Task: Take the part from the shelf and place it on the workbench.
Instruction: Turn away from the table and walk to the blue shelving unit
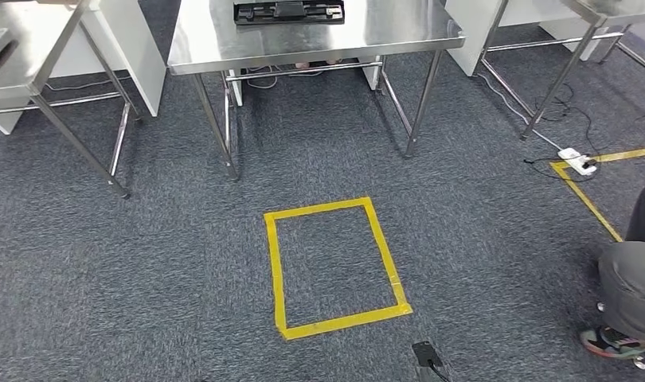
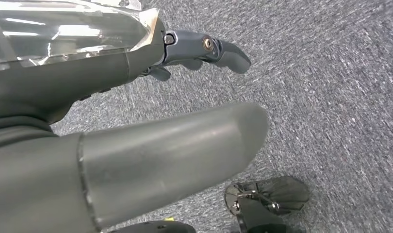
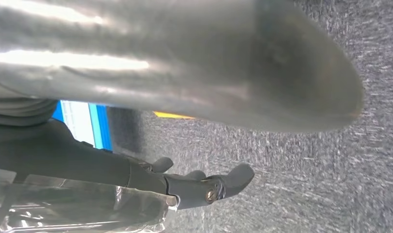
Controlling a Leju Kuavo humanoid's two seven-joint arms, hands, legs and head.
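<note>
Two hands hang over grey carpet: left hand (image 2: pixel 136 141) and right hand (image 3: pixel 194 73), fingers (image 2: pixel 219 48) apart w/ nothing in them. Black part (image 1: pixel 288 11) lies on far steel surface (image 1: pixel 383 32), centre. Yellow tape rectangle (image 1: pixel 276 263) on floor near; person's leg (image 1: pixel 634 278) at right.

Grey-blue carpet (image 1: pixel 144 263) covers the floor, with a yellow tape rectangle (image 1: pixel 335 267) marked on it. Steel-legged tables stand beyond: one straight ahead (image 1: pixel 319 40), others to either side. A white power strip (image 1: pixel 578 161) with cables lies near more yellow tape.
</note>
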